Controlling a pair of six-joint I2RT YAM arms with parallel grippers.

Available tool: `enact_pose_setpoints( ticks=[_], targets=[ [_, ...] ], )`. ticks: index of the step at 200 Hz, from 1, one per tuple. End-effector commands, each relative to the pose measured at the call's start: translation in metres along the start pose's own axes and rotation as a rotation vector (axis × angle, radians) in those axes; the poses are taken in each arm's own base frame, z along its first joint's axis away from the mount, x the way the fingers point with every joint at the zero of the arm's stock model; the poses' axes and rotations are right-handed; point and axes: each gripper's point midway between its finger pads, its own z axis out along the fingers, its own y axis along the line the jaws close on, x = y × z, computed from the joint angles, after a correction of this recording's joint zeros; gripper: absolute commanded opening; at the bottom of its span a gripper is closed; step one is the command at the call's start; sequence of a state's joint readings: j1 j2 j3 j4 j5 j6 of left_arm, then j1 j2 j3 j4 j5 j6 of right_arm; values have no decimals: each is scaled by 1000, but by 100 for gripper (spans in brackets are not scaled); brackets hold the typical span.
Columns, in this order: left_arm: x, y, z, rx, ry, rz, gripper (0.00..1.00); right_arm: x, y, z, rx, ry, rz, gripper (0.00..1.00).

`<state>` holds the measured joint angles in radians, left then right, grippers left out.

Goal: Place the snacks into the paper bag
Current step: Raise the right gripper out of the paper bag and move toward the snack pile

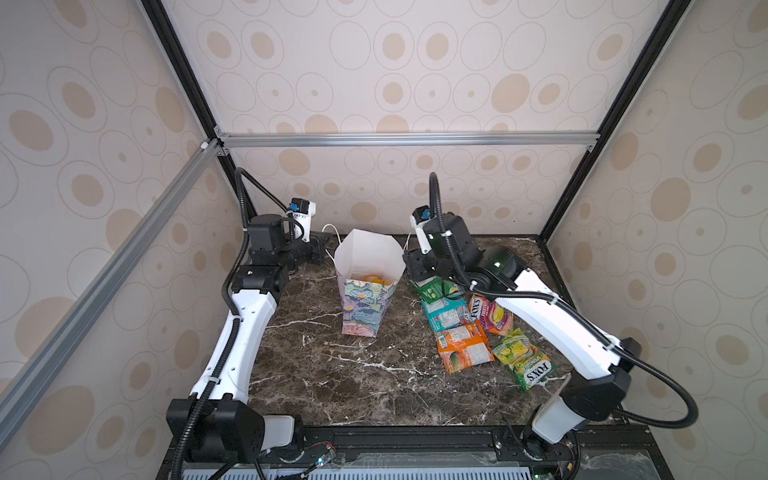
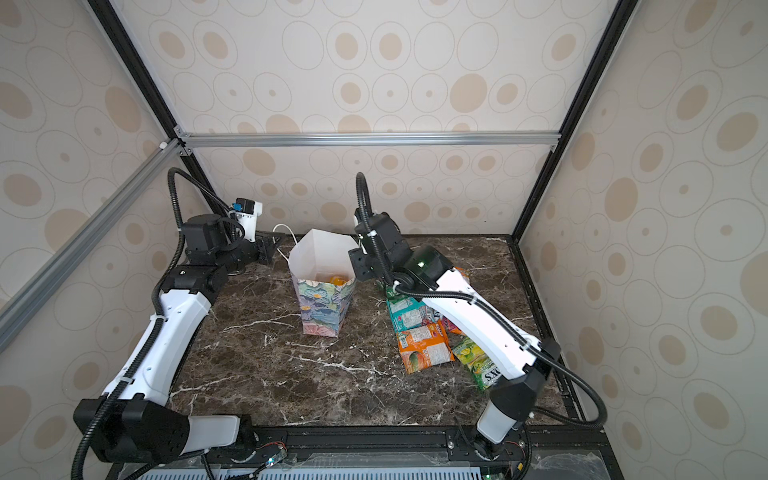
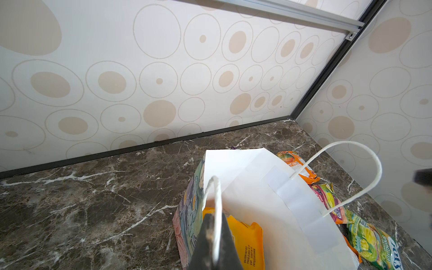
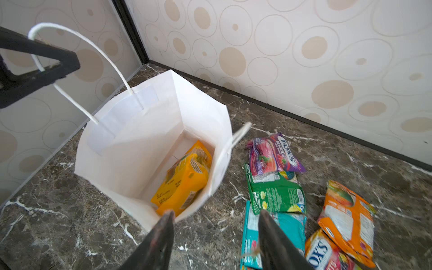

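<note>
A dark brown marble counter (image 1: 374, 374) with white veins fills the floor of the booth. Walls (image 1: 395, 83) papered in cream with beige ovals and thin rings close it on three sides. A silver metal bar (image 1: 407, 139) runs level across the back wall, and another (image 1: 124, 257) slants down the left side. Black posts (image 1: 623, 108) stand in the corners. A black strip (image 3: 140, 146) lines the foot of the back wall. A black rail (image 1: 415, 436) edges the counter's near side, with a ribbed grey panel (image 1: 353, 473) just below it.

Matt paper bag (image 4: 131, 145), glossy crinkled plastic snacks (image 4: 275, 194), polished dark marble-look desk (image 1: 332, 374), brushed metal rail (image 1: 395, 139), matt patterned walls (image 1: 415, 83)
</note>
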<state>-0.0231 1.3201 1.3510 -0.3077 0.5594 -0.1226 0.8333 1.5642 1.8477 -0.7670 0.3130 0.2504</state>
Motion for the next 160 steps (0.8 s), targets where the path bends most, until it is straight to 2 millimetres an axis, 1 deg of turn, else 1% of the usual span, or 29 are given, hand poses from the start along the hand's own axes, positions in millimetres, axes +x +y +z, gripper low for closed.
enact_pose_setpoints(
  ticks=[1, 18, 40, 67, 85, 94, 114, 134, 160],
  targets=[
    [-21, -5, -11, 1, -63, 48, 0, -1, -31, -28, 58, -59, 111, 62],
    [-22, -4, -11, -5, -66, 49, 0, 17, -57, -37, 114, -22, 166, 61],
    [-23, -3, -13, -16, -68, 49, 0, 48, -89, -39, 184, 65, 233, 61],
    [-25, -1, -16, -37, -79, 50, 0, 103, -121, -26, 262, 256, 267, 62],
    [-27, -1, -18, -42, -88, 55, 0, 142, -130, -13, 280, 357, 261, 63],
    [-27, 0, -19, -47, -91, 57, 0, 161, -134, -7, 278, 409, 291, 63],
    [-28, 1, -20, -59, -94, 60, 0, 198, -142, 3, 273, 494, 362, 63],
    [-26, 3, -19, -68, -89, 56, 0, 226, -149, 10, 283, 545, 422, 63],
    [-26, 4, -18, -70, -88, 56, 0, 256, -161, 16, 322, 592, 466, 63]
  ],
)
